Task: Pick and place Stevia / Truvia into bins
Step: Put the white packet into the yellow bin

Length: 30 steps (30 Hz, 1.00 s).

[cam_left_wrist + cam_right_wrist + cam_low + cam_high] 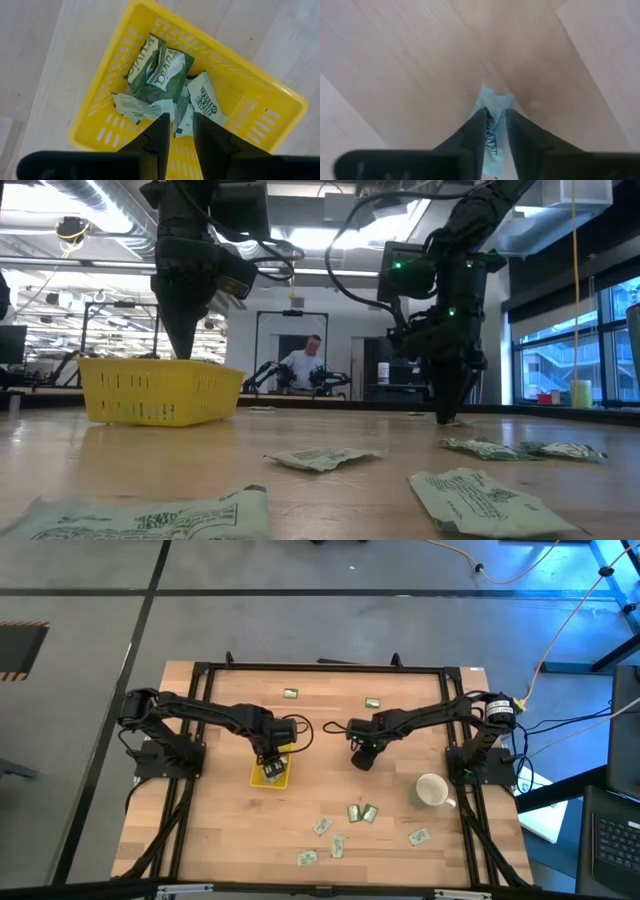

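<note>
High view. Pale wood table (pixel 225 840) in a black frame, grey floor around it, cables trailing off on the right. The yellow tray (pixel 283 781) sits left of centre with sachets inside. Loose Stevia sachets (pixel 361 812) are scattered over the near half, with two more lying alone toward the far edge (pixel 291 694). A white mug (pixel 432 791) stands at right. The left arm reaches in from the left, and the left gripper (pixel 270 762) is over the tray. The right arm reaches in from the right, and the right gripper (pixel 363 758) is down at the bare middle of the table, well apart from the tray.

Low view. Workshop room behind, ceiling ducts, windows at right, a seated person (pixel 303 367) far back. The left gripper (pixel 186 345) points straight down into the tray (pixel 150 395). The right gripper (pixel 446 408) also points down, tips at the table top. Sachets (pixel 320 458) lie flat in the foreground.

Left wrist view. Fingers (pixel 159 137) stand a narrow gap apart, holding nothing, just above a heap of sachets (pixel 159 75) in the tray (pixel 102 135).

Right wrist view. Fingers (pixel 476 132) are closing on a single sachet (pixel 494 107) against the wood; its end sticks out beyond the tips.
</note>
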Motion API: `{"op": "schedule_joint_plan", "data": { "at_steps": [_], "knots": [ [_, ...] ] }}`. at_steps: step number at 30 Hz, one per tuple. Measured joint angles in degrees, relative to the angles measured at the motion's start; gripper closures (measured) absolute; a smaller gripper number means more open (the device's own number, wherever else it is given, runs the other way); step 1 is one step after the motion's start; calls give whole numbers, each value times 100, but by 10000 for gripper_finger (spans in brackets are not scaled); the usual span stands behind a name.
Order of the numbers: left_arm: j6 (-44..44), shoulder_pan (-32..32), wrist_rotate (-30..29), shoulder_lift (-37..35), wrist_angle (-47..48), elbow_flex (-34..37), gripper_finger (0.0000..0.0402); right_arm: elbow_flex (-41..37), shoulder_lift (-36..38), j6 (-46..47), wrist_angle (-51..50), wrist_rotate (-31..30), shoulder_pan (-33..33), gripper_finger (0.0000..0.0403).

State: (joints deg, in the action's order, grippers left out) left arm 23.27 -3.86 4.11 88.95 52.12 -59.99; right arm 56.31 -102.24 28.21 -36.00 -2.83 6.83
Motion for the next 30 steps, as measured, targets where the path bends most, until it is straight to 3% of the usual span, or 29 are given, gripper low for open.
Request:
{"op": "schedule_joint_plan", "data": {
  "at_steps": [7,12,21,30],
  "knots": [
    [-50,0,1,-32,1,-89,320,-9,14,-15,-24,-18,2,383],
    [-358,0,1,-121,-219,-360,322,-28,146,-142,-20,23,2,398],
    [-712,2,-153,-124,-2293,-400,313,-37,1086,-145,282,330,1,394],
    [-289,-70,-271,81,-3887,-400,284,-22,1982,-666,1846,280,-118,393]
  ]
}}
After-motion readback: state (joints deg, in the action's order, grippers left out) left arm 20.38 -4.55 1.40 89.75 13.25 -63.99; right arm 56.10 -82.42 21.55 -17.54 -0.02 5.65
